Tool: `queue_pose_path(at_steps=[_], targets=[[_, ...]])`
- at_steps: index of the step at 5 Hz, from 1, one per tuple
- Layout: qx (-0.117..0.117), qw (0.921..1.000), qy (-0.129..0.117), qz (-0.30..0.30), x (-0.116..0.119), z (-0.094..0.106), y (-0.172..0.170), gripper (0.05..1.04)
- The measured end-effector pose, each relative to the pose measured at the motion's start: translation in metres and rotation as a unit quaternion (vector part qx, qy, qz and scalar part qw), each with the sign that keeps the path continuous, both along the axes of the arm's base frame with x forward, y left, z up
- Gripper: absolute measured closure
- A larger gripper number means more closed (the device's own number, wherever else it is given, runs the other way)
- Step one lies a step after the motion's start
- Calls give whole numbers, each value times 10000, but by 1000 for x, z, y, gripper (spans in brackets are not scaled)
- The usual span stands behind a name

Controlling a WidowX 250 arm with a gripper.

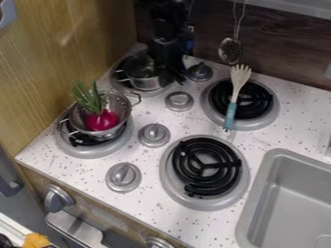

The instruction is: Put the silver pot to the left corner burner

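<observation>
The black gripper (173,72) hangs down from the top edge, at the right side of the silver pot, overlapping part of its rim in the view. Upright on the back left burner (123,87) stands the silver pot (144,82). Whether pot and gripper touch, I cannot tell. The arm hides part of the pot's far right side.
A silver colander (119,104) holding a red vegetable with green leaves (102,120) sits on the front left burner. A blue-handled spatula (231,114) lies across the back right burner. Several knobs stand between burners. The front right burner (205,166) is beside the grey sink (262,181).
</observation>
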State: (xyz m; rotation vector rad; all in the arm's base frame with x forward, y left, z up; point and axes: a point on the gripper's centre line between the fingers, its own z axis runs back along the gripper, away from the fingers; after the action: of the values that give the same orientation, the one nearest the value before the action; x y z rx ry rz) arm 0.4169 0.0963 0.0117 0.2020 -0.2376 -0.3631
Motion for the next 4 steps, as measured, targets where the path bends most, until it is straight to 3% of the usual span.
queue_pose_path(at_steps=[2,3,4], targets=[[-151,9999,47,-1,0,-7,12,971],[-264,9996,-22,-86,5,-7,11,783],[-306,9995,-30,-118,5,-8,10,526]])
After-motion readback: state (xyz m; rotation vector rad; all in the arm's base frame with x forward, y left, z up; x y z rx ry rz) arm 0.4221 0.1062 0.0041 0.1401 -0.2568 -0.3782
